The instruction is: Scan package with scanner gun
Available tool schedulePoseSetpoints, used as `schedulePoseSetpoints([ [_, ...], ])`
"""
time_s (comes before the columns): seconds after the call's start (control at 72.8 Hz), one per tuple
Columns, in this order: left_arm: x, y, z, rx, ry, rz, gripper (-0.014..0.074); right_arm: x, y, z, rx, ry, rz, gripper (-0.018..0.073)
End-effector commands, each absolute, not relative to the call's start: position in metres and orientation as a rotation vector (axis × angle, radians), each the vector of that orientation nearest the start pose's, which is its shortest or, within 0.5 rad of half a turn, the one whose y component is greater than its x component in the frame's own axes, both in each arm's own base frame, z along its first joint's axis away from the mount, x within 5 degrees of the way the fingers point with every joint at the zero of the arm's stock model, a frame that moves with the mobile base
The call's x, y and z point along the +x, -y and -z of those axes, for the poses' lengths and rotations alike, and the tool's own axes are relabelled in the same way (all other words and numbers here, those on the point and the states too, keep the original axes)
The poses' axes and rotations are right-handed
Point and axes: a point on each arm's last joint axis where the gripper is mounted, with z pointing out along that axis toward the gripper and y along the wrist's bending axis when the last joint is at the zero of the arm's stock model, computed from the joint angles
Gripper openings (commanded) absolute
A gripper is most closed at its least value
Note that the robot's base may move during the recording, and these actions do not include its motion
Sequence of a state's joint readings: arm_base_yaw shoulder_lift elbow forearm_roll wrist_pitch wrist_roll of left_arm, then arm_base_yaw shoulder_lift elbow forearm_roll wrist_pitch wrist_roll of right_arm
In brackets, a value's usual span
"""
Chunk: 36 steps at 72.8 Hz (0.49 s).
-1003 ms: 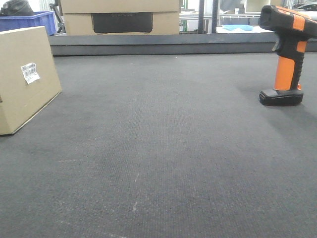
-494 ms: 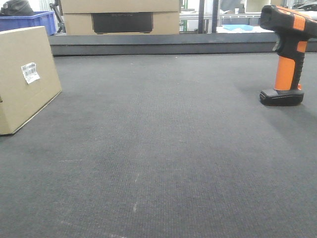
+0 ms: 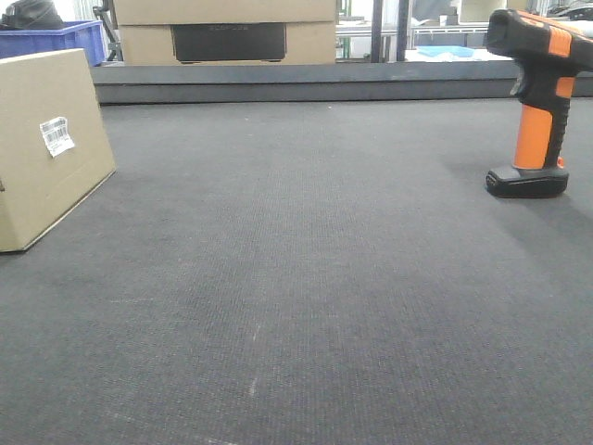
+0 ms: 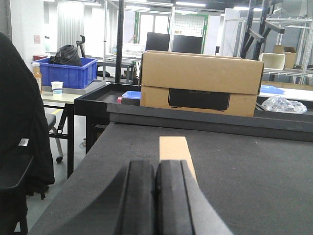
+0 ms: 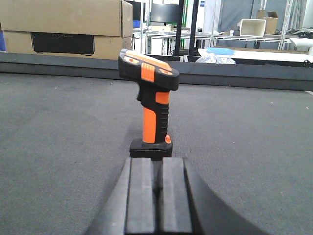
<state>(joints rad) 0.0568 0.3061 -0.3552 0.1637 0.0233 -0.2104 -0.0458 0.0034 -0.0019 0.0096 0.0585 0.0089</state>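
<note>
Scanner (image 3: 537, 102) is standing upright on its base at the far right of the bench (image 3: 306, 278), nose pointing left across the mat, and the package (image 3: 46, 148) sits well apart from it at the far left, tilted back a bit with its barcode label (image 3: 56, 135) facing the open middle. As for what just changed: honestly, nothing we can spot. Over the last second the front view looks the same, scanner and package in the same spots, no arm coming into that view. So the scene is at rest, and that's about all it tells us; this would fit a point before the scanner gets picked up just as well as one after it has been set back down, and we can't tell which from here. From the wrists: our right tool (image 5: 157, 188) sits low just behind the scanner's base, lined up with the orange grip, its two pads side by side with only a thin slit between them, so pretty much closed and holding nothing. Our left tool (image 4: 155, 196) has its pads pressed together too, empty, looking along the bench toward the package's top edge, which shows as a narrow tan strip just past the pads. Behind the bench there's a big box (image 4: 200, 85) and a blue bin (image 4: 71, 73), neither in the way.
</note>
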Motion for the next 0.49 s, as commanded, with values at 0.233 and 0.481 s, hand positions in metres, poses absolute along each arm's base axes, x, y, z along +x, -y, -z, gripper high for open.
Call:
schedulePoseSetpoints([
  [0.233, 0.075, -0.005, -0.309, -0.078, -1.439, -0.011, -0.0111, 0.056, 0.003, -0.209, 0.048, -1.528, 0.033, -0.0168],
  [0.481, 0.067, 0.003, -0.247, 0.035, -1.479, 0.032, -0.0111, 0.056, 0.003, -0.209, 0.048, -1.528, 0.033, -0.0168],
])
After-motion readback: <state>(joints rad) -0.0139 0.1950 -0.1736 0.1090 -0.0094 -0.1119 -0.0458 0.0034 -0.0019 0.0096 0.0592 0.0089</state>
